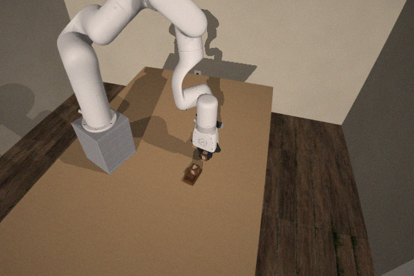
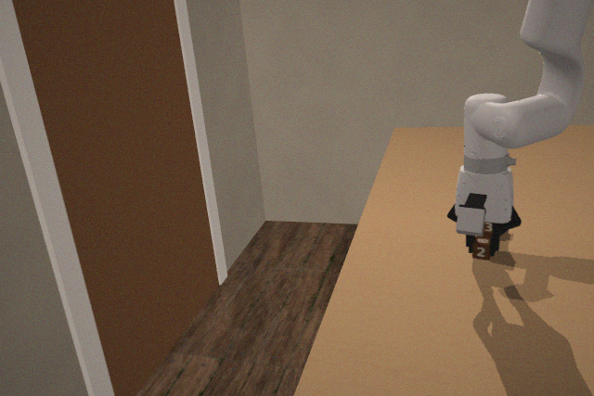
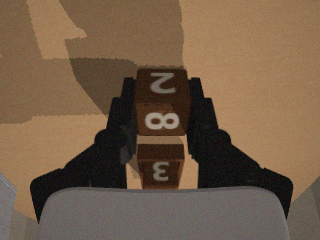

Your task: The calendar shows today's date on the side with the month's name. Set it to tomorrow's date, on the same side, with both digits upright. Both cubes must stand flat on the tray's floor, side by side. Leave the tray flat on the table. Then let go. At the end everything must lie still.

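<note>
My gripper (image 1: 204, 157) (image 2: 483, 247) (image 3: 161, 93) points down and is shut on a brown cube (image 1: 203, 157) (image 2: 481, 253) (image 3: 162, 104). That cube shows a white 2 on one side and an 8 lying sideways on its upper face. In the top view it is beside the tray, apart from it and resting on the table. The small brown tray (image 1: 188, 180) stands on the table. The other cube (image 1: 194, 169) (image 2: 487, 227) (image 3: 161, 171) is at the tray and shows a 3. The tray's month name cannot be read.
The tan table (image 1: 150, 226) (image 2: 407, 314) carries the robot's grey base block (image 1: 112, 147) on the left in the top view. The table's edge lies right of the gripper there, with dark wooden floor (image 1: 301, 182) beyond. Arm shadows fall across the table.
</note>
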Controlling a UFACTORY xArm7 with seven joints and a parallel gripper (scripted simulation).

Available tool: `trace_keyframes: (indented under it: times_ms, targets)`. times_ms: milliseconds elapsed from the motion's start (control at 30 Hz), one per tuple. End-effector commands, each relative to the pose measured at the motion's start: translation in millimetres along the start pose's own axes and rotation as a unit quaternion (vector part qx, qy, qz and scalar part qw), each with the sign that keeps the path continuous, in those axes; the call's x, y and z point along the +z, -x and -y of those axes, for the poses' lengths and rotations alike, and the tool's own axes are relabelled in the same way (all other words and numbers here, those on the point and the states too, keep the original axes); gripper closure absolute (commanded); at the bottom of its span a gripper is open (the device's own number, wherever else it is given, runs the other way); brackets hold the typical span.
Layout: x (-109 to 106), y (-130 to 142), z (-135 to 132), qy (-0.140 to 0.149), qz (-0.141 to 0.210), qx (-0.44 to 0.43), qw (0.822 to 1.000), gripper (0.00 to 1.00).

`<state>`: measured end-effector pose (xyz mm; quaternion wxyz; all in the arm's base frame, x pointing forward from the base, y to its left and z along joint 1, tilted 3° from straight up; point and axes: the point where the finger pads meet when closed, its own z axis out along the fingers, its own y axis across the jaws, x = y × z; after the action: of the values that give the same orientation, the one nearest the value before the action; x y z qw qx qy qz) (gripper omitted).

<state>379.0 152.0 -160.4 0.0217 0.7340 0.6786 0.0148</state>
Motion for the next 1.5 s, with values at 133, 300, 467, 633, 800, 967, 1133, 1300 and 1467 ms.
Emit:
trace_keyframes:
  times_ms: [133, 300, 467, 633, 800, 967, 1133, 1300, 1467]
  targets:
    - [-0.9, -0.6, -1.3, 0.001, -0.001, 0.000, 1.000, 0.71]
    - [-0.9, -0.6, -1.3, 0.001, -0.001, 0.000, 1.000, 0.63]
    - [-0.9, -0.6, -1.3, 0.001, -0.001, 0.000, 1.000, 0.59]
    - [-0.9, -0.6, -1.3, 0.001, -0.001, 0.000, 1.000, 0.55]
    - [-0.9, -0.6, -1.3, 0.001, -0.001, 0.000, 1.000, 0.51]
    - [-1.0, -0.6, -1.3, 0.001, -0.001, 0.000, 1.000, 0.51]
    - [-6.8, -0.6, -1.3, 0.001, -0.001, 0.000, 1.000, 0.51]
    - [-17.5, -0.6, -1.3, 0.001, -0.001, 0.000, 1.000, 0.51]
    - [-43.7, -0.5, -1.2, 0.001, -0.001, 0.000, 1.000, 0.51]
